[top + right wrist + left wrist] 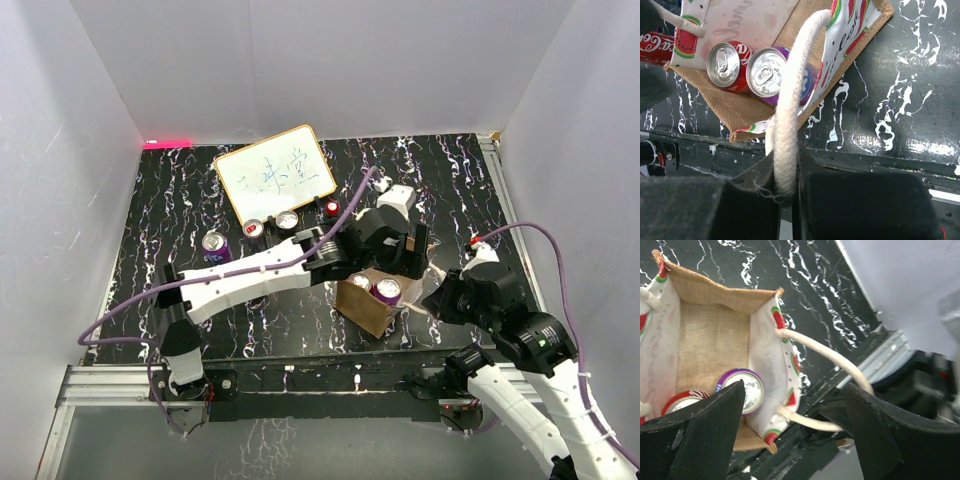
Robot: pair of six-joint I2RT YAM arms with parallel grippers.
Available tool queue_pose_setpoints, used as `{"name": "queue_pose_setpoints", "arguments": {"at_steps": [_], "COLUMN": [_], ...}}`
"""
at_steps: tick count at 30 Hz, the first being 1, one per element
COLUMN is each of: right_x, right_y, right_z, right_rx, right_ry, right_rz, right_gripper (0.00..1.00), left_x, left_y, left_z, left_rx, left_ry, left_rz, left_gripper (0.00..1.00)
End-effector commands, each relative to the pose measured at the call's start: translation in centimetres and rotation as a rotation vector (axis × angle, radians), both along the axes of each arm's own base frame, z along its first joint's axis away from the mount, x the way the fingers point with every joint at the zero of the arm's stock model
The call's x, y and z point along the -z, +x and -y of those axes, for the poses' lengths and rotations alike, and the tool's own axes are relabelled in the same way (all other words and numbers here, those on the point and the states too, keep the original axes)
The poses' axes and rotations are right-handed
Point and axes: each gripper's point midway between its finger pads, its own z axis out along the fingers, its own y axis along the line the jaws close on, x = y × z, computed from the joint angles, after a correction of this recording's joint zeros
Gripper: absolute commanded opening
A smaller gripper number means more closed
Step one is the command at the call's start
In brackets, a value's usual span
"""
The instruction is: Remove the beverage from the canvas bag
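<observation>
**Bag held by its handle, two cans inside**

The canvas bag (368, 308) stands open-mouthed on the counter (170, 200), near the front edge and a little right of centre. Inside it, a purple can (767, 72) and a red can (725, 62) stand upright and touching. The top view gives only their tops, while the right wrist view shows both lids and pull tabs plainly.

The same wrist view shows the right gripper (787, 187) clenched on a white cord handle (790, 115), the rope pinched between its fingers. From above, this grip cannot be made out.

The left gripper (795, 390) hangs over the bag's mouth, released. Its jaws are wide apart: one finger (700, 435) is over the cans and the other is outside the bag wall. In the top view at least one of these jaws can be seen.

The top view shows what lies behind the bag: four loose cans (254, 229) in a row, and beyond them a whiteboard (275, 175).
</observation>
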Motion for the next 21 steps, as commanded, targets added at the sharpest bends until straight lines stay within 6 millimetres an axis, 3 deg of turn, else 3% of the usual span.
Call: {"name": "queue_pose_setpoints", "arguments": {"at_steps": [1, 9, 21], "right_x": [-1.6, -2.0, -2.2], "right_y": [-1.1, -1.9, -1.5], "right_z": [0.7, 1.3, 1.2], "right_rx": [-0.025, -0.027, -0.023], "right_ry": [-0.020, -0.008, -0.011], "right_rz": [0.034, 0.084, 0.098], "right_gripper": [0.08, 0.08, 0.08], "left_x": [1.9, 7.1, 11.5], "left_y": [1.0, 0.9, -3.3], "left_z": [-0.4, -0.6, -0.1], "left_rx": [0.039, 0.145, 0.292], "left_ry": [0.165, 0.419, 0.413], "left_rz": [0.063, 0.031, -0.107], "left_gripper": [0.77, 0.80, 0.91]}}
